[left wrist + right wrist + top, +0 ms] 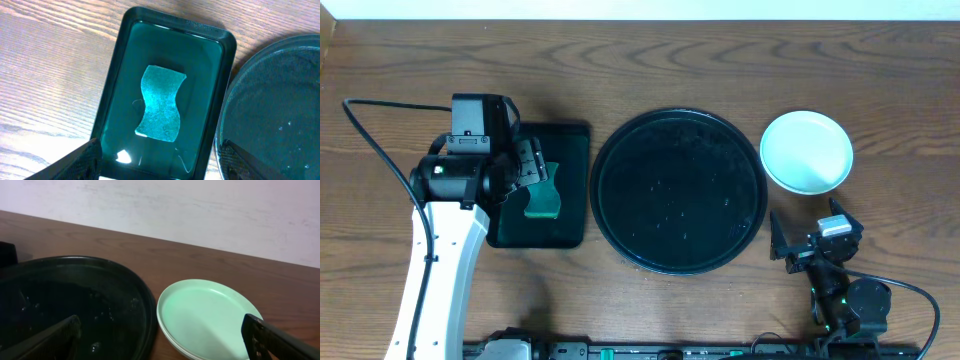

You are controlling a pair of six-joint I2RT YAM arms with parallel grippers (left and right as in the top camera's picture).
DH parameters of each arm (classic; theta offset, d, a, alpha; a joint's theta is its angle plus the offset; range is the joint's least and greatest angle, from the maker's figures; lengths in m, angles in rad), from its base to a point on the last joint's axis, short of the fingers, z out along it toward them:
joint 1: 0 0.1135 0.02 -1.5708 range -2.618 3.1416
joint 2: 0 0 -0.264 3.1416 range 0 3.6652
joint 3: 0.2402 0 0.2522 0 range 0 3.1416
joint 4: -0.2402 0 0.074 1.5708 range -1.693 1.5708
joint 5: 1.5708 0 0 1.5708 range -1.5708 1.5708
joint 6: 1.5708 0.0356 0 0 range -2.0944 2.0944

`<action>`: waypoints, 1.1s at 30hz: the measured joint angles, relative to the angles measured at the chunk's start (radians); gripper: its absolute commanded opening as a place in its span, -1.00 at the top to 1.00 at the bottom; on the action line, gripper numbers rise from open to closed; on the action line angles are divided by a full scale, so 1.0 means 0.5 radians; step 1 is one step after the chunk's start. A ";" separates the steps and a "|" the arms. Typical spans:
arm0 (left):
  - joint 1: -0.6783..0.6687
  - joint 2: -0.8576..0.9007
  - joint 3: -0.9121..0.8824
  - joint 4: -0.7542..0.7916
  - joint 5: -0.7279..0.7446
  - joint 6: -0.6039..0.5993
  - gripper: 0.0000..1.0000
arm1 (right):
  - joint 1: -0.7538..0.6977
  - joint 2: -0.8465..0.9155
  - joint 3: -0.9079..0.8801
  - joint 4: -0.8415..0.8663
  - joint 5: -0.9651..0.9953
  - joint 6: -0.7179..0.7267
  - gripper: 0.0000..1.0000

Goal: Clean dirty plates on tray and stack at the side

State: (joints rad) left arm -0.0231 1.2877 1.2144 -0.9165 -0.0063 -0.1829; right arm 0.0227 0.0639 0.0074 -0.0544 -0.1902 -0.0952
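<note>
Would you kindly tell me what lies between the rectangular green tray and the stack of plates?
The large round black tray, with no plate on it, lies between the green tray and the plates, as the overhead view shows.

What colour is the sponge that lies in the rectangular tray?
The sponge is teal, slightly speckled; the left wrist view shows it best.

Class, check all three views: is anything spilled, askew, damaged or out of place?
Nothing is badly out of place. The only oddity: small pale specks, perhaps droplets, scattered across the floor of the black tray. The plates sit stacked neatly beside it, and the sponge lies flat in the green tray.
</note>
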 measured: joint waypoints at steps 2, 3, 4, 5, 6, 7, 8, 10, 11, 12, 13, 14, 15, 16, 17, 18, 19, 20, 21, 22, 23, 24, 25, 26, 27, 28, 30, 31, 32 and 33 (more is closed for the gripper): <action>0.000 0.000 0.000 0.000 -0.001 0.001 -0.50 | 0.000 0.000 0.000 0.000 0.001 0.001 -0.99; 0.000 0.000 0.000 0.000 0.000 0.001 -0.50 | 0.000 0.000 0.000 0.000 0.001 0.000 -0.98; 0.000 0.000 0.000 0.000 0.001 0.001 -0.50 | 0.000 0.000 0.000 0.000 0.001 0.000 -0.98; 0.000 0.000 0.000 0.000 0.001 0.001 -0.50 | 0.000 0.000 0.000 0.000 0.001 0.000 -0.98; 0.000 -0.001 0.000 0.002 0.001 0.001 -0.50 | 0.000 0.000 0.000 0.000 0.001 0.000 -0.98; 0.000 -0.003 0.000 0.008 0.002 0.001 -0.50 | 0.000 0.000 0.000 0.000 0.000 0.000 -0.98; 0.000 -0.014 -0.008 0.035 0.003 0.001 -0.50 | 0.000 0.000 0.000 0.000 0.001 0.000 -0.98; 0.000 -0.091 -0.063 0.154 0.010 0.001 -0.50 | 0.000 0.000 0.000 0.000 0.001 0.000 -0.98; 0.000 -0.153 -0.108 0.220 0.014 0.001 -0.50 | 0.000 0.000 0.000 0.000 0.000 0.000 -0.99; 0.000 -0.232 -0.162 0.287 0.015 0.002 -0.50 | 0.000 0.000 0.000 0.000 0.000 0.000 -0.98; -0.001 -0.325 -0.228 0.362 0.016 0.004 -0.50 | 0.000 0.000 0.000 0.000 0.000 0.001 -0.98; 0.000 -0.420 -0.294 0.430 0.019 0.008 -0.50 | 0.000 0.000 0.000 0.000 0.000 0.000 -0.98; 0.000 -0.513 -0.370 0.513 0.024 0.014 -0.50 | 0.000 0.000 0.000 0.000 0.000 0.000 -0.98; 0.000 -0.613 -0.450 0.581 0.024 0.016 -0.50 | 0.000 0.000 0.000 0.000 0.000 0.001 -0.98; 0.000 -0.716 -0.539 0.651 0.030 0.018 -0.50 | 0.000 -0.001 0.000 0.000 0.000 0.001 -0.99; 0.000 -0.830 -0.643 0.729 0.032 0.024 -0.50 | 0.000 -0.001 0.000 0.000 -0.001 0.001 -0.99; 0.000 -0.955 -0.763 0.811 0.038 0.034 -0.50 | 0.000 -0.001 -0.001 -0.002 -0.001 0.001 -0.98; 0.000 -1.079 -0.886 0.864 0.040 0.047 -0.50 | 0.000 -0.001 0.000 -0.001 -0.001 0.001 -0.99; 0.000 -1.191 -0.983 0.920 0.044 0.053 -0.50 | 0.000 -0.002 0.000 -0.001 -0.001 0.001 -0.98; 0.000 -1.260 -1.054 0.964 0.047 0.055 -0.50 | 0.000 -0.001 0.000 0.000 -0.001 0.001 -0.99; 0.000 -1.370 -1.157 1.032 0.047 0.057 -0.50 | 0.000 -0.001 0.000 -0.001 -0.001 0.000 -0.98; 0.000 -1.495 -1.270 1.089 0.047 0.060 -0.50 | 0.000 -0.002 -0.001 0.000 -0.001 0.001 -0.98; 0.000 -1.603 -1.362 1.139 0.047 0.062 -0.50 | 0.000 -0.002 0.000 0.001 0.000 0.001 -0.98; 0.000 -1.724 -1.460 1.187 0.047 0.063 -0.50 | 0.000 -0.002 0.000 0.001 0.000 0.001 -0.98; 0.000 -1.813 -1.529 1.228 0.047 0.063 -0.50 | 0.000 -0.002 -0.001 0.000 -0.001 0.001 -0.99; 0.000 -1.897 -1.605 1.282 0.047 0.063 -0.50 | 0.000 -0.002 -0.001 -0.001 -0.001 0.001 -0.98; 0.000 -2.034 -1.750 1.395 0.047 0.069 -0.50 | 0.000 -0.002 -0.001 0.001 0.000 0.001 -0.98; 0.000 -2.094 -1.820 1.442 0.047 0.069 -0.50 | 0.000 -0.002 0.000 0.000 -0.001 0.001 -0.98; 0.000 -2.145 -1.890 1.489 0.047 0.070 -0.50 | 0.000 -0.002 -0.001 0.000 0.000 0.001 -0.98; 0.000 -2.190 -1.955 1.536 0.047 0.072 -0.50 | 0.000 -0.002 -0.001 0.000 -0.001 0.000 -0.98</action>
State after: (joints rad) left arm -0.0231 0.1925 0.2371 -0.1486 0.0170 -0.1471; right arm 0.0227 0.0631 0.0071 -0.0544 -0.1905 -0.0952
